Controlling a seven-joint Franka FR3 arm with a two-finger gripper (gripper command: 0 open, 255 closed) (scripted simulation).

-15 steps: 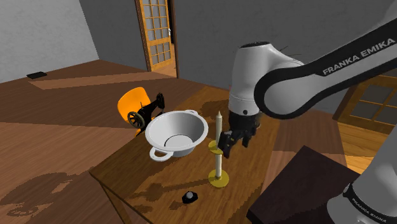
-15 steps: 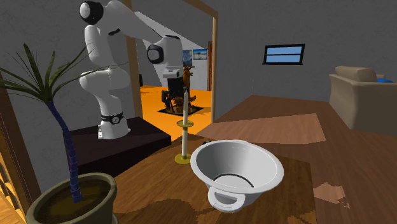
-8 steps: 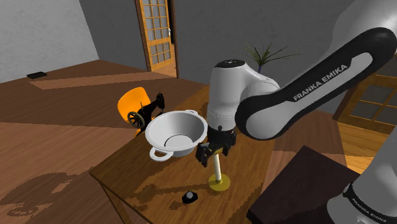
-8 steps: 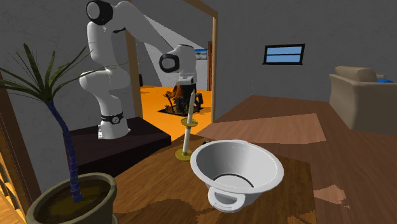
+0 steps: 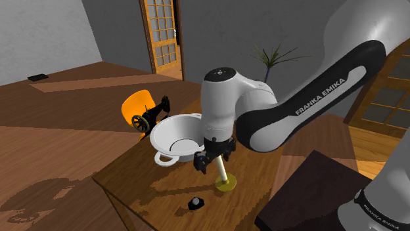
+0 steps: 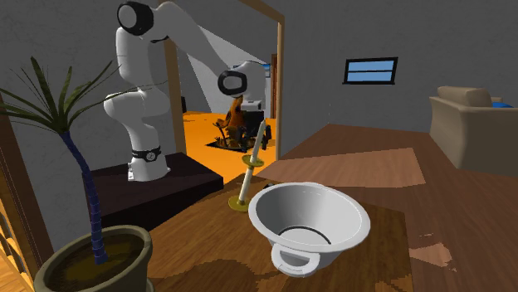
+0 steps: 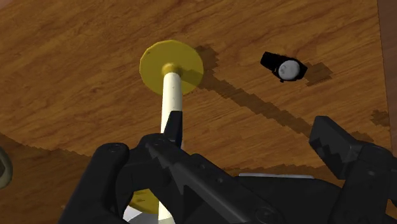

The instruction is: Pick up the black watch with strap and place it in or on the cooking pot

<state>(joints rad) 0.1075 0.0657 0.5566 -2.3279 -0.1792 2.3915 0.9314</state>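
A black watch [image 5: 195,204] with a pale face lies flat on the wooden bench [image 5: 141,180], untouched and well apart from the white cooking pot [image 5: 190,128]. Near the watch a yellow-based candlestick [image 5: 227,184] leans, seemingly against one finger of the gripper [image 5: 211,161]. The gripper's fingers are spread apart and empty. The approach is tilting the candlestick. Next, the gripper must clear the candlestick and descend over the watch.

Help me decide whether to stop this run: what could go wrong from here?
1. The candlestick leans, and the open gripper seems pressed against its candle; pushed further, it could topple onto the table or the pot.
2. The watch lies close to the candlestick's base, so reaching down for it may knock the candlestick.
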